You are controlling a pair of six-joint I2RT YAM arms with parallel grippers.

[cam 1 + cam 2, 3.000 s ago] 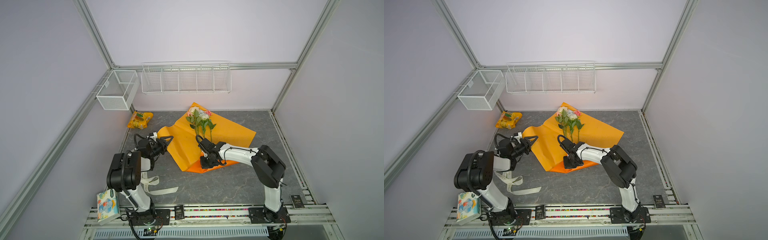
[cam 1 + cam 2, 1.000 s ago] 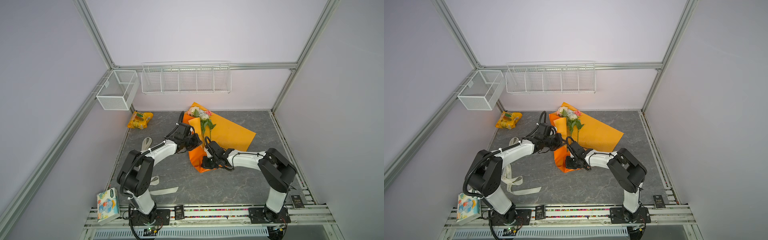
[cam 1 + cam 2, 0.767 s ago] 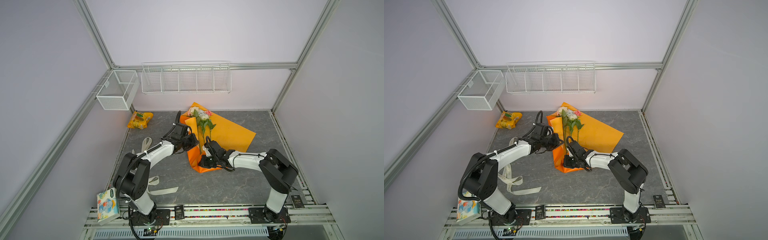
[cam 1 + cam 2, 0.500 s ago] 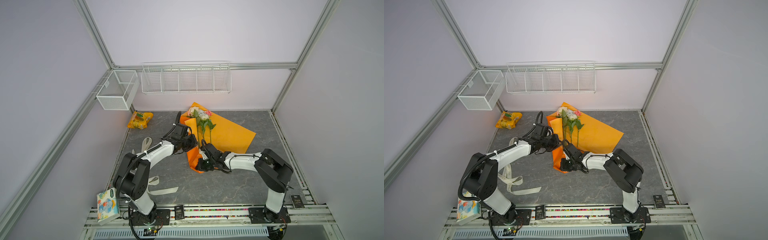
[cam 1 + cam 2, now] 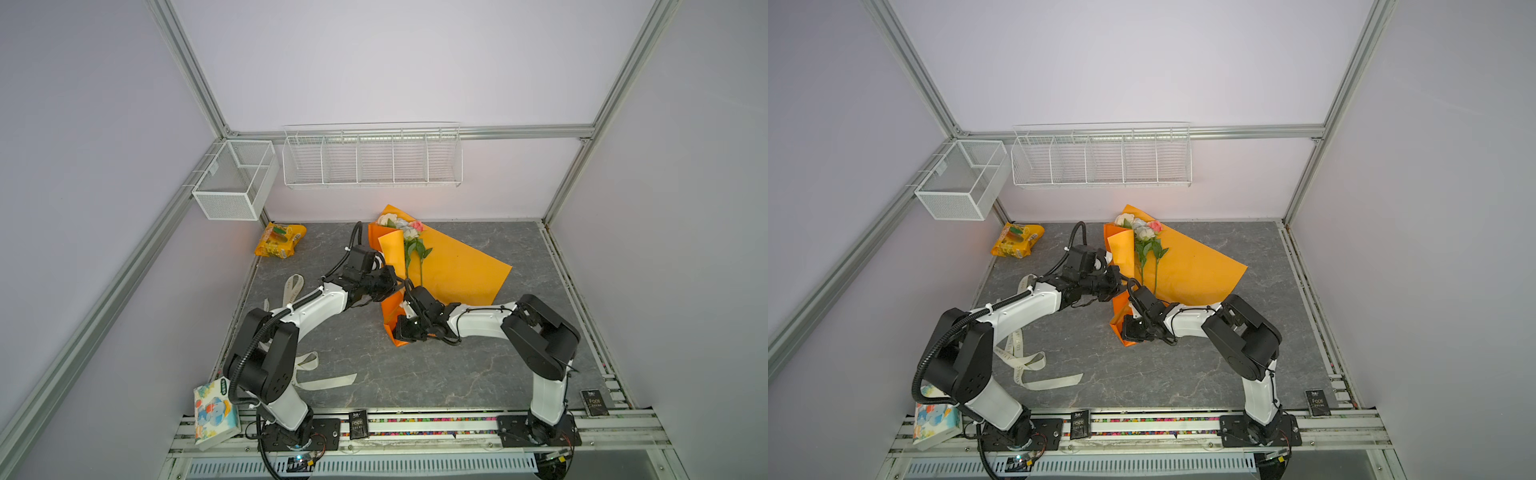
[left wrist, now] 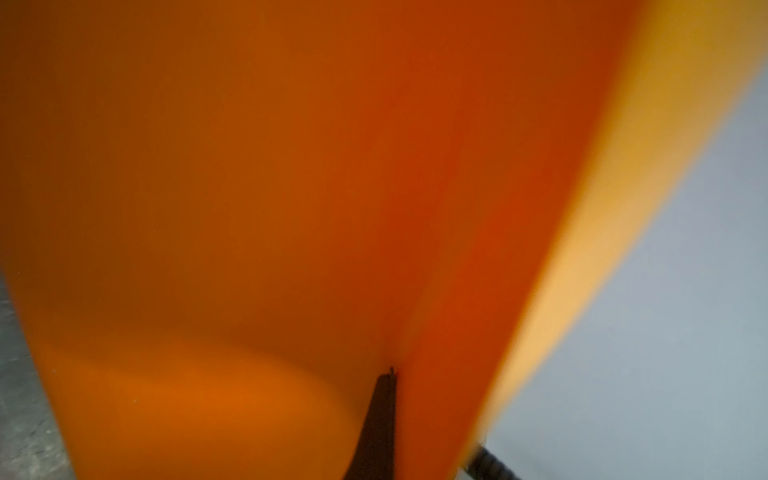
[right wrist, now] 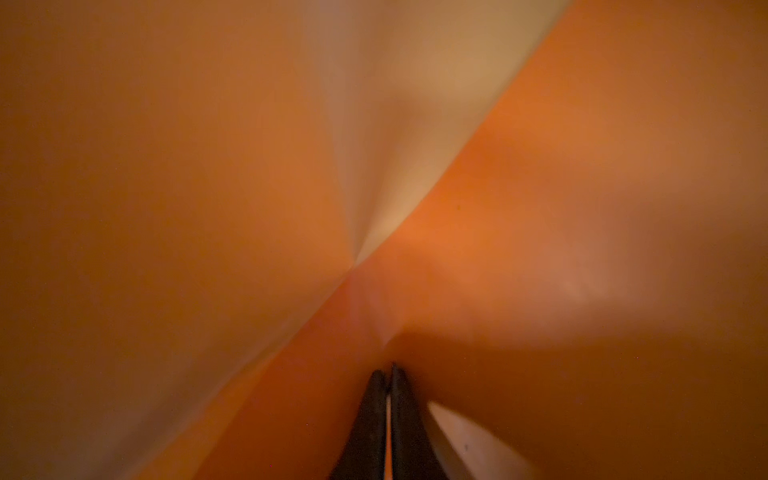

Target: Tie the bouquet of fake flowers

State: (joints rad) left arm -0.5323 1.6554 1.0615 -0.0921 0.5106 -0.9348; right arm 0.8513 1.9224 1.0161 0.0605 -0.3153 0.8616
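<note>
The bouquet of fake flowers (image 5: pixel 405 232) (image 5: pixel 1144 230) lies on its orange paper wrap (image 5: pixel 453 266) (image 5: pixel 1187 266) at the back of the table, stems pointing to the front. The wrap's left flap (image 5: pixel 390 253) stands folded up beside the stems. My left gripper (image 5: pixel 395 286) (image 5: pixel 1120 287) is shut on that flap; in the left wrist view orange paper (image 6: pixel 249 208) fills the picture around one dark finger (image 6: pixel 380 424). My right gripper (image 5: pixel 402 332) (image 5: pixel 1130 330) is shut on the wrap's lower corner, a thin orange sheet pinched between its fingers (image 7: pixel 374 415).
A cream ribbon (image 5: pixel 320 376) (image 5: pixel 1027 361) lies loose at the front left. A yellow-orange snack packet (image 5: pixel 280 240) sits at the back left. A tissue box (image 5: pixel 216 411) rests on the front rail. Wire baskets (image 5: pixel 372 160) hang on the walls.
My left gripper has carried the wrap's left edge across from the left and holds it up by the stems. My right gripper has shifted slightly left at the wrap's lower corner.
</note>
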